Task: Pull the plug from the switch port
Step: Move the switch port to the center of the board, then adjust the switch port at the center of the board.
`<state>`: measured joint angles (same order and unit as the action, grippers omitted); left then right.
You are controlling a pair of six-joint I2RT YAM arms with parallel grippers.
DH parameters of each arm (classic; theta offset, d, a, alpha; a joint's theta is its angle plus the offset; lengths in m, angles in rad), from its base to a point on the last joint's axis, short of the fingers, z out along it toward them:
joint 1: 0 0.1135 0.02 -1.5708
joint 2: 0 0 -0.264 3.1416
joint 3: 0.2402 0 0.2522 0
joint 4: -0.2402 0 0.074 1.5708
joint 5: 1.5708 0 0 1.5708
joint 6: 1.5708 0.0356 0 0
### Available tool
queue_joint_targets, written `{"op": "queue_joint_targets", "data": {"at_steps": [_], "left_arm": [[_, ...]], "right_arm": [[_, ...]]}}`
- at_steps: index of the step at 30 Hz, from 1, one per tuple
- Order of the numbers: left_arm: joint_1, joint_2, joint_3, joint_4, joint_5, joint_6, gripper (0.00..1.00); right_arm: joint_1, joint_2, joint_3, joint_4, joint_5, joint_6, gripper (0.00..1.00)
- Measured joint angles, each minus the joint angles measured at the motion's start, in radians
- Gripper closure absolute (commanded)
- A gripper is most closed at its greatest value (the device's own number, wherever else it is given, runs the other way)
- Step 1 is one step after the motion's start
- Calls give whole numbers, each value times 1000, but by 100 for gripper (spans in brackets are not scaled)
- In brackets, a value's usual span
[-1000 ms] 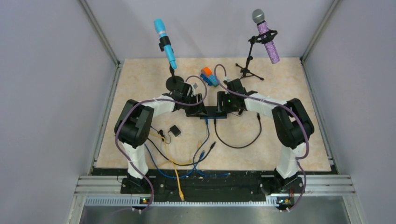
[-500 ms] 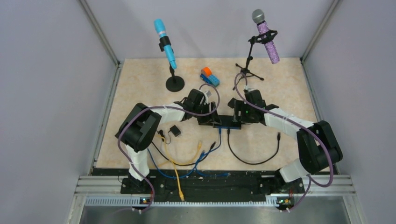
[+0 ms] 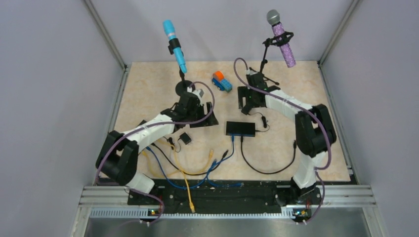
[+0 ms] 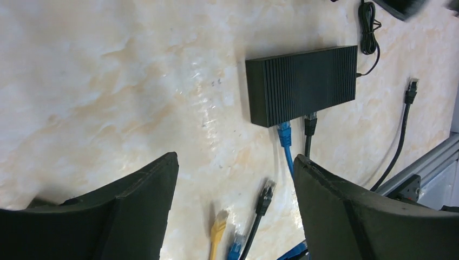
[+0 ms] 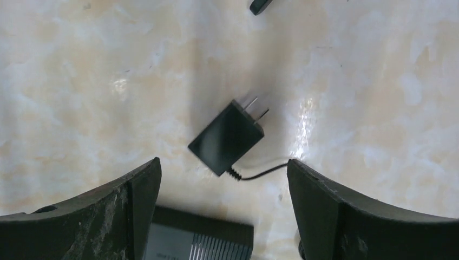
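Both arms hang above the tabletop (image 3: 148,89) with nothing in their grip. The left fingers (image 4: 135,208) are spread wide and empty. The switch (image 4: 303,84) lies well beyond their tips, off past one finger rather than between the two. Two cables sit in the ports on the edge that faces these fingers: a blue plug (image 4: 284,134) and, just beside it, a black plug (image 4: 310,123). The task does not say which is meant. Either could be reached from this side, which is probably why the wrist looks onto that edge. Closer to the fingers lie loose ends, a yellow plug (image 4: 218,226) and a loose black plug (image 4: 265,192). They are seated in nothing, so they are best ignored.

The right fingers (image 5: 127,208) are likewise wide apart and empty. Below the gap between them, flat on the tabletop, lies the power adapter (image 5: 227,137) with its prongs bare and its thin lead trailing away. A corner of the switch shows near the root of one finger. That looks like a sensible station for pinning the box down while the other arm pulls, since so light a box would likely slide along with its cable. Neither seated plug is out yet.
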<state>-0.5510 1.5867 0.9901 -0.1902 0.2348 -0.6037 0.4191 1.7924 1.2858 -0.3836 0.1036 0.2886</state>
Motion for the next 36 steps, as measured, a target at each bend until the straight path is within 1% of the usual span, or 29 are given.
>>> {"op": "queue_joint_targets", "data": {"at_steps": [3, 6, 9, 12, 16, 18, 20, 23, 25, 30, 36], "left_arm": [[16, -122, -58, -29, -43, 19, 16], [29, -236, -119, -55, -81, 32, 15], [36, -314, -170, -80, -111, 38, 14], [37, -357, -207, -103, -129, 44, 14], [39, -377, -222, -135, -146, 56, 14], [40, -380, -222, -139, -150, 61, 14], [40, -381, -222, -143, -151, 66, 14], [40, -381, -222, -155, -154, 76, 14], [40, -381, -222, -160, -154, 81, 14], [40, -381, -221, -177, -154, 91, 14], [41, -381, -220, -181, -154, 101, 14]], "right_arm": [[3, 100, 75, -32, 27, -46, 14], [4, 157, 112, -60, 50, -98, 14], [4, 203, 153, -79, 54, -160, 15], [4, 231, 183, -90, 48, -210, 18], [4, 265, 217, -101, 34, -264, 23], [4, 269, 220, -108, 31, -278, 28], [4, 269, 220, -113, 28, -282, 30], [4, 269, 220, -113, 27, -284, 37], [4, 269, 219, -113, 36, -275, 43], [-9, 251, 184, -82, 61, -232, 47], [-75, 147, 28, -36, 109, -153, 47]]}}
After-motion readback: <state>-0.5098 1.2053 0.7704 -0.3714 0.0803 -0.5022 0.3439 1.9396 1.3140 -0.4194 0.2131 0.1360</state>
